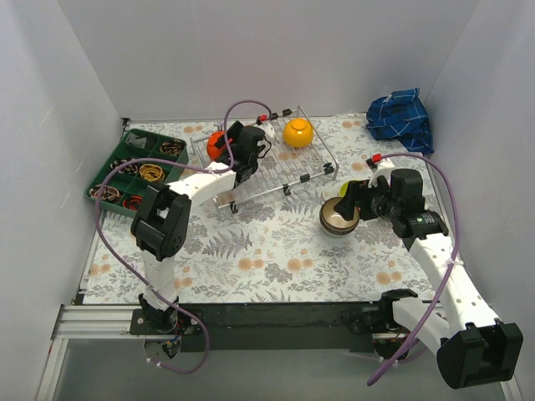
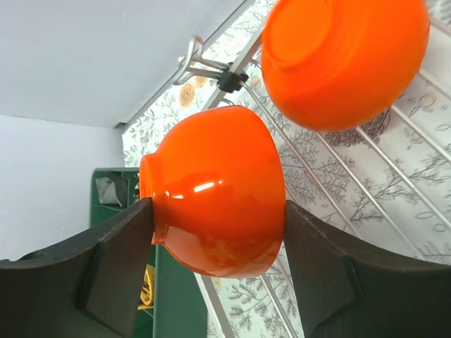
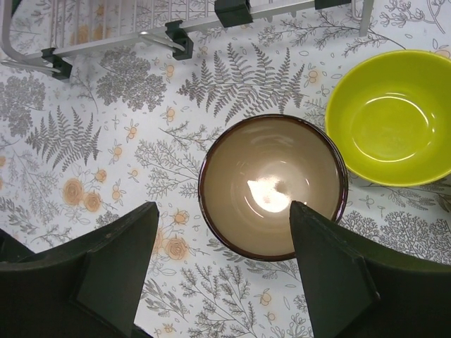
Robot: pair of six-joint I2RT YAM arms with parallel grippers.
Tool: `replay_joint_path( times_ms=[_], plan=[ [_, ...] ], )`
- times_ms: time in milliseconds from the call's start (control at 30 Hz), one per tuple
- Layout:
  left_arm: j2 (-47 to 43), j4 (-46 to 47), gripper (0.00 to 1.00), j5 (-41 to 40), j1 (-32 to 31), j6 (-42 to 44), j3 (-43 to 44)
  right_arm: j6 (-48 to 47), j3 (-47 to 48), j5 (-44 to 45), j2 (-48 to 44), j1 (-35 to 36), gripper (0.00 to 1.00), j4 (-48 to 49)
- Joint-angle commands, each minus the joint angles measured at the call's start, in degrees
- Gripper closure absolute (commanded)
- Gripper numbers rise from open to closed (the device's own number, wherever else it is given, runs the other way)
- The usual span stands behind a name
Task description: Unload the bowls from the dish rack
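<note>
Nearest me, two bowls were already out on the table [image 1: 251, 251]. The brown bowl [image 3: 271, 186] lay under my right claw [image 3: 224, 211], whose jaws hung wide and held nothing, with the yellow-green bowl [image 3: 391, 120] just beside it. Farther off, in the dish rack [image 1: 288, 178], my left claw [image 2: 217, 210] gripped the red-orange bowl [image 2: 211, 183] by its sides. The orange bowl [image 2: 345, 56] sat untouched at the rack's far right. I judged the job about half done.
</note>
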Motion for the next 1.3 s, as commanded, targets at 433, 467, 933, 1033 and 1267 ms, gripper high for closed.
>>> replay_joint_path(
  times_ms=[433, 467, 933, 1033, 1267],
  plan=[
    [-22.2, -25.0, 0.66, 28.8, -0.1, -52.9, 9.9, 2.9, 8.8, -11.2, 3.6, 2.2, 0.17, 5.3],
    [-24.1, -24.8, 0.66, 30.1, 0.0, -57.2, 9.2, 3.2, 9.2, -11.3, 3.7, 2.6, 0.17, 5.7],
    [-37.5, -3.5, 0.66, 51.6, 0.0, -92.5, -13.9, 2.5, 19.8, -9.4, 12.7, 18.1, 0.19, 12.2],
    [-38.4, -1.0, 0.67, 53.5, 0.0, -96.8, -17.4, 1.3, 22.0, -8.9, 15.1, 20.8, 0.2, 12.3],
    [-39.6, 1.0, 0.67, 55.8, 0.0, -101.6, -20.6, -0.4, 24.9, -8.2, 19.6, 24.4, 0.23, 12.3]
  ],
)
